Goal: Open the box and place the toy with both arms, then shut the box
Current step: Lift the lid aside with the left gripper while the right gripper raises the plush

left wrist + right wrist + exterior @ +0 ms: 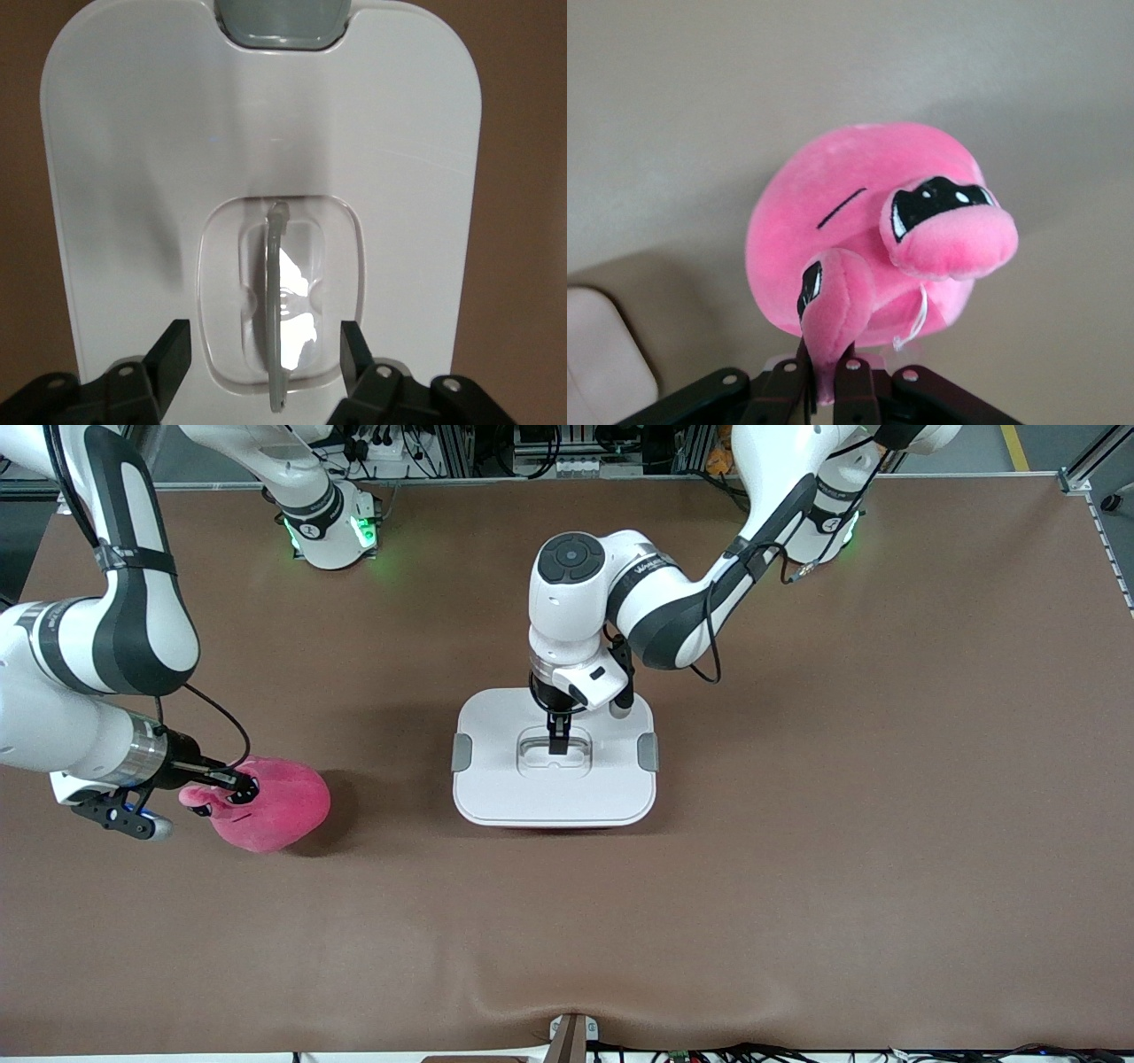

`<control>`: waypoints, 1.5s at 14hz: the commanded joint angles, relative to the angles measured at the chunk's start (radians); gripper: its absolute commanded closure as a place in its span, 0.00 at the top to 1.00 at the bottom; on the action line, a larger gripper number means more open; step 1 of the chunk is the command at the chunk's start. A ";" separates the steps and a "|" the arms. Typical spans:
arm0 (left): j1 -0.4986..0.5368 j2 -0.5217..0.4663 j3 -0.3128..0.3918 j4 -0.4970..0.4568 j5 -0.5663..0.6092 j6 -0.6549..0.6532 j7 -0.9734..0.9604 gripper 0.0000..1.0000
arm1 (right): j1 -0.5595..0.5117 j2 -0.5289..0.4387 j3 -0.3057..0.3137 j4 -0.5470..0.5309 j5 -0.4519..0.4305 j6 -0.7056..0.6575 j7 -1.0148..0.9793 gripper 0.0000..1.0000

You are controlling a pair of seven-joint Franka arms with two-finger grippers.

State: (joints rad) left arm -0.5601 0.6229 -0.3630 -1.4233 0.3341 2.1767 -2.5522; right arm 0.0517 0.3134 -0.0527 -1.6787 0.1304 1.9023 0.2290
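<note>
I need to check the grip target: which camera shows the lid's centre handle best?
The left wrist view: the handle stands edge-on between the left gripper's open fingers. The front view shows only its recess, with the handle mostly hidden by the gripper. The right wrist view misses it.

Overall light: bright and even in the front view, coming from overhead; the brown desk (797, 868) reads clearly edge to edge.
Shadows: soft and short; a dark patch lies on the desk beside the toy (275, 804), toward the box (554, 760), and a fainter one spreads around the box's lid.
Glare: a white highlight burns in the glossy recess beside the lid's handle (278, 305) in the left wrist view; the small white spots on the toy's matte black eyes are stitched marks, not glints, in the right wrist view.
Colour: the desk looks pale grey-beige in the right wrist view, brown elsewhere.
Focus: the left tool (266, 359) fingers (173, 354) and the right tool (828, 390) are slightly soft at close range.
Green glow: status lights tint the desk at both arm bases.
</note>
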 commanded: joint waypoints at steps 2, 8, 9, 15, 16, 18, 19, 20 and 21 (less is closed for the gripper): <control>-0.027 0.032 0.012 0.027 0.034 0.012 -0.023 0.72 | -0.004 -0.019 -0.004 0.007 -0.003 -0.014 -0.086 0.00; -0.024 0.046 0.012 0.027 0.054 0.014 -0.022 0.61 | 0.017 -0.057 -0.001 -0.003 -0.003 -0.083 -0.070 0.00; -0.024 0.047 0.013 0.027 0.054 0.014 -0.022 0.61 | 0.032 -0.063 -0.001 0.001 -0.003 -0.088 -0.048 0.00; -0.020 0.043 0.013 0.027 0.054 0.014 -0.022 0.33 | 0.109 -0.114 -0.002 0.002 0.009 -0.086 0.053 0.00; -0.017 0.038 0.013 0.027 0.054 0.014 -0.022 0.26 | 0.103 -0.117 -0.002 0.002 0.009 -0.086 0.053 0.00; -0.015 0.037 0.013 0.027 0.054 0.014 -0.022 0.17 | 0.102 -0.115 -0.002 0.002 0.012 -0.085 0.053 0.00; -0.015 0.037 0.013 0.027 0.054 0.014 -0.022 0.13 | 0.108 -0.115 -0.002 0.002 0.012 -0.084 0.055 0.00; -0.015 0.037 0.013 0.027 0.054 0.014 -0.023 0.09 | 0.111 -0.115 -0.002 0.002 0.012 -0.084 0.055 0.00; -0.017 0.037 0.013 0.027 0.052 0.014 -0.023 0.06 | 0.111 -0.115 -0.002 0.002 0.012 -0.083 0.055 0.00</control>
State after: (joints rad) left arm -0.5719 0.6572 -0.3504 -1.4091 0.3627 2.1891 -2.5534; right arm 0.1611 0.2167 -0.0569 -1.6680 0.1332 1.8249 0.2704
